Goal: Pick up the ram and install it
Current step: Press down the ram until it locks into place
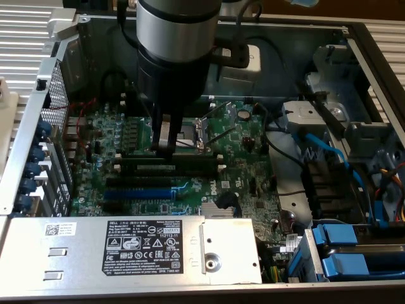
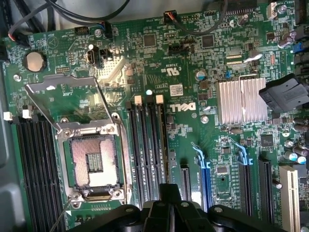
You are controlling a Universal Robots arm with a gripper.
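The ram (image 1: 155, 168) is a long dark-green stick with a pale label. It stands on edge in one of the long black slots (image 1: 190, 158) on the motherboard (image 1: 247, 183), beside the open CPU socket (image 1: 193, 130). My gripper (image 1: 166, 149) comes straight down onto it, fingers pressed together, with the tips at the stick's top edge near its middle. In the wrist view the ram (image 2: 164, 145) shows as a thin edge in the slot furthest from the CPU socket (image 2: 94, 162). The dark tip of my gripper (image 2: 169, 193) sits over it.
The board lies inside an open metal computer case (image 1: 38, 107). A silver power supply (image 1: 126, 244) fills the front. Blue drive caddies (image 1: 345, 250) and cables (image 1: 329, 152) lie at the exterior view's right. A blue slot (image 1: 136, 192), a heatsink (image 2: 241, 101) and the raised socket lever (image 2: 104, 94) are close by.
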